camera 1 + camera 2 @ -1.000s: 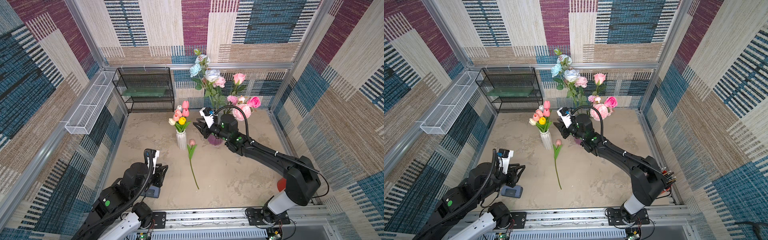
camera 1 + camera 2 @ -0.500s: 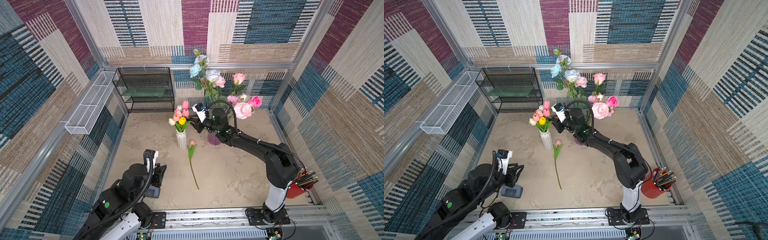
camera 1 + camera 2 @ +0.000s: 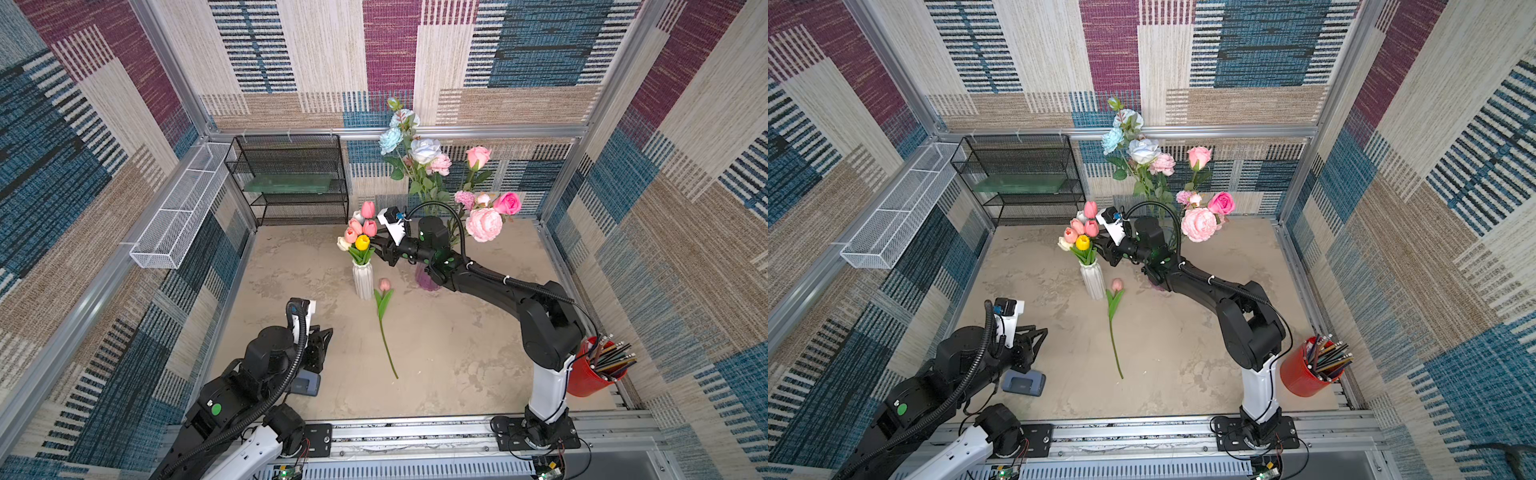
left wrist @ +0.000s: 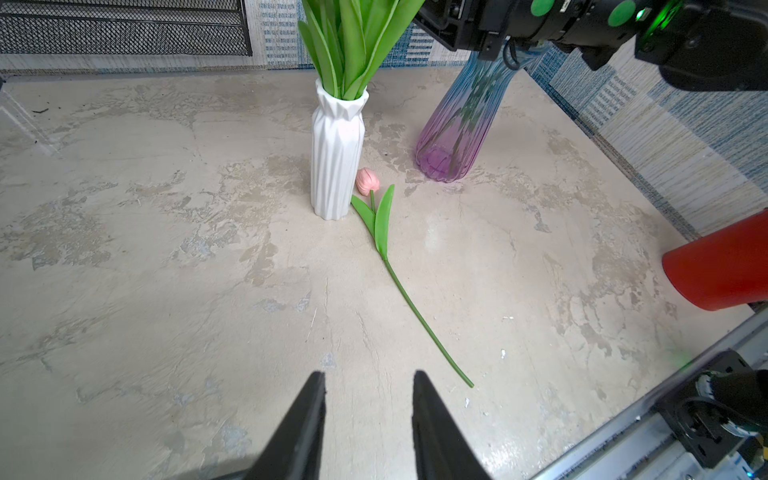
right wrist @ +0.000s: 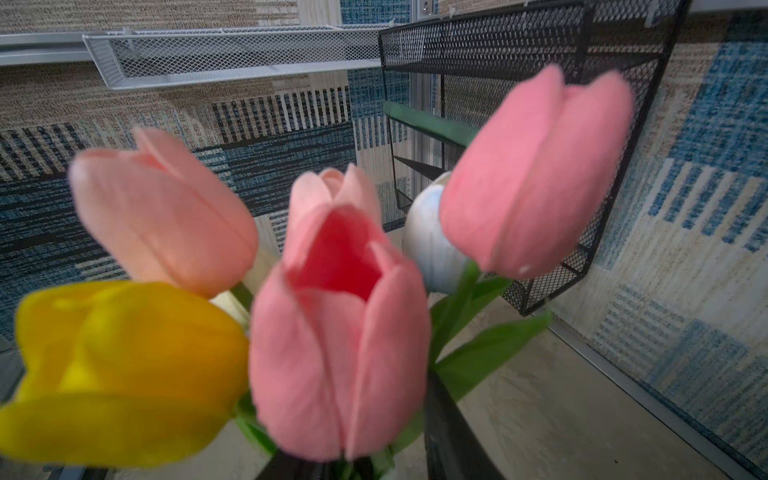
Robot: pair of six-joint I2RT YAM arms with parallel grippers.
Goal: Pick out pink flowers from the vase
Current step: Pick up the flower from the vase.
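**A:** What do we label first, going by size?

**B:** The tabletop (image 3: pixel 457 332), mottled beige. Over it we mark the right arm (image 3: pixel 490 282), stretched from the front edge toward the back. The left arm (image 3: pixel 266 353) is folded near the front left corner. Green dots (image 3: pixel 215 409) are the only marks we can make out on either arm.

**A:** And the vessels?

**B:**
- The black mesh shelf (image 3: pixel 291 178) stands at the back left corner.
- The glass vase (image 4: pixel 457 137) stands near the back edge and holds the pink roses (image 3: pixel 483 224) among pale blue and white ones.
- The white ribbed vase (image 3: pixel 363 282) stands just to its left and holds the pink tulips (image 3: pixel 369 227) and a yellow tulip (image 3: pixel 362 242).
- The red cup (image 3: pixel 582 374) of pencils sits at the front right corner.

**A:** How do we caption the fingers?

**B:** The right gripper (image 3: pixel 376 245) sits at the tulip stems, just under the blooms. Its fingers (image 5: pixel 453 436) stand apart on either side of a pink tulip, and we cannot tell whether they touch the stem. The left gripper (image 4: pixel 368 382) hovers well above the tabletop with its fingers (image 4: pixel 307 415) apart and nothing between them.

**A:** And the smallest items?

**B:** The loose pink tulip (image 3: pixel 382 300) lies flat on the tabletop. Its bloom is just beside the white vase's foot, and its stem points toward the front edge. A dark grey case (image 3: pixel 305 382) lies near the left gripper.
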